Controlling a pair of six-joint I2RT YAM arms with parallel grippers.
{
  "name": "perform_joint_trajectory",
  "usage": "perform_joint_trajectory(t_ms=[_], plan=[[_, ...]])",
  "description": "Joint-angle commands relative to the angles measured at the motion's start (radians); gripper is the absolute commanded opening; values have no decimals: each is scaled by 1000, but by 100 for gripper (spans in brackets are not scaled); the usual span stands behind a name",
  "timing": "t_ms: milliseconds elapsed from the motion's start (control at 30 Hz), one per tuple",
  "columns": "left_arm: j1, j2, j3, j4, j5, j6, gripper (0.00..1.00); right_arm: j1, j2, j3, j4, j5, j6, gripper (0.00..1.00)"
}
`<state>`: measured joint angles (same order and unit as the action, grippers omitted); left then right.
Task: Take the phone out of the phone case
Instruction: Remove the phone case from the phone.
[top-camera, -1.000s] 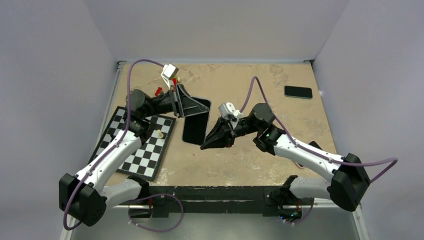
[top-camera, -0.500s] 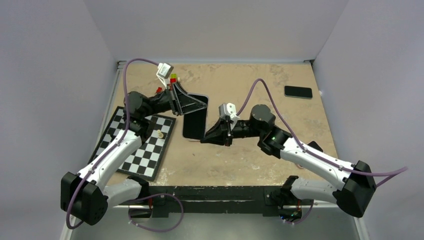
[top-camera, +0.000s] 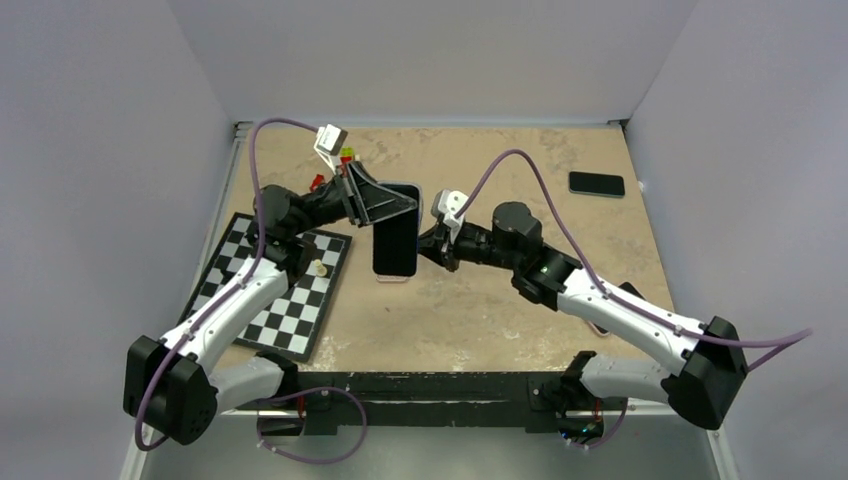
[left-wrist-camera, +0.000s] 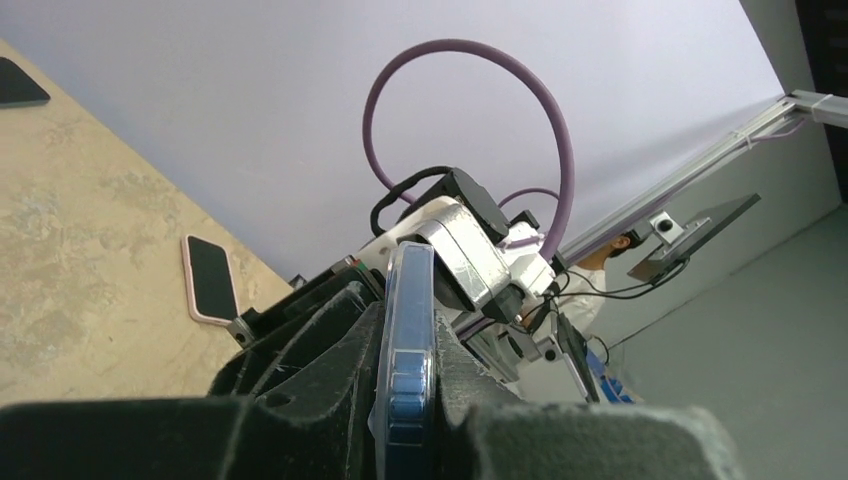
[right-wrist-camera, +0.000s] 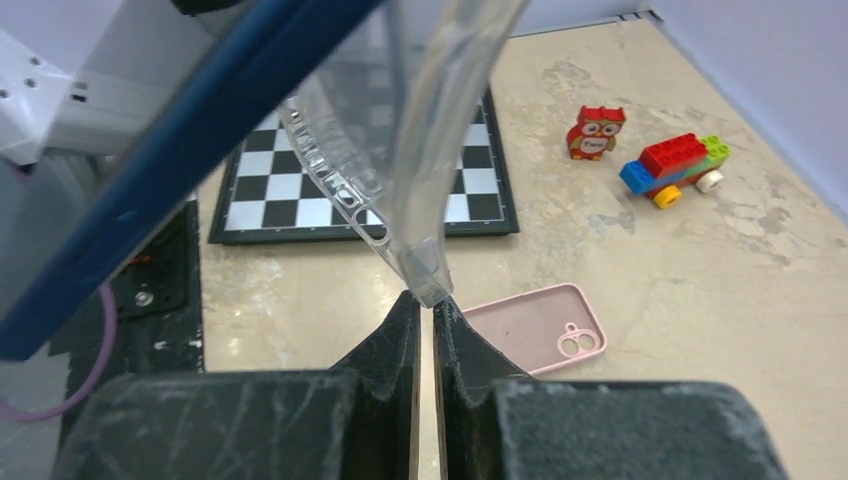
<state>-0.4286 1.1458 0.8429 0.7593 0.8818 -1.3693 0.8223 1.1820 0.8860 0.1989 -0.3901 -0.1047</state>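
A blue phone (top-camera: 395, 240) with a dark screen is held up off the table. My left gripper (top-camera: 388, 205) is shut on its top end, and in the left wrist view the phone's blue edge (left-wrist-camera: 410, 340) sits squeezed between the black fingers (left-wrist-camera: 330, 340). The clear phone case (right-wrist-camera: 420, 230) is bent away from the phone's blue side (right-wrist-camera: 170, 160). My right gripper (right-wrist-camera: 424, 305) is shut on the case's lower corner. From above, that right gripper (top-camera: 430, 243) sits against the phone's right edge.
A chessboard (top-camera: 280, 295) with a small pale piece (top-camera: 318, 267) lies under the left arm. A black phone (top-camera: 597, 184) lies at the back right. A pink case (right-wrist-camera: 540, 325), a toy brick car (right-wrist-camera: 672, 165) and a red owl (right-wrist-camera: 595, 130) lie on the table.
The right gripper moved toward the back along the phone's right edge and closed on the clear case. The left gripper kept the phone in about the same place.
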Motion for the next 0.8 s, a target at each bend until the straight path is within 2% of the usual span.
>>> perform_joint_trajectory(t_ms=[0,33,67,167,200,467,533,600,700,767], plan=[[-60,-54,-14,-56,32,-109,0,-39,-57,44,81,-13,7,0],[-57,-72,-11,-107,2,-53,0,-39,-72,27,86,-52,36,4],[-54,-103,-6,-171,-37,8,0,-38,-88,-5,99,-82,78,16],[-51,-178,-4,-345,-180,193,0,-39,-153,-78,132,-121,209,44],[-50,-227,0,-459,-284,312,0,-39,-198,-125,122,-139,274,54],[-47,-322,-8,-563,-398,443,0,-41,-259,-224,98,-63,407,67],[-47,-342,-7,-607,-441,469,0,-44,-248,-219,110,-29,461,77],[-47,-367,-11,-656,-487,490,0,-67,-223,-202,117,-16,523,80],[-47,-414,-27,-709,-562,516,0,-139,-162,-163,131,-100,625,82],[-47,-448,-36,-745,-614,538,0,-177,-120,-160,208,-201,713,81]])
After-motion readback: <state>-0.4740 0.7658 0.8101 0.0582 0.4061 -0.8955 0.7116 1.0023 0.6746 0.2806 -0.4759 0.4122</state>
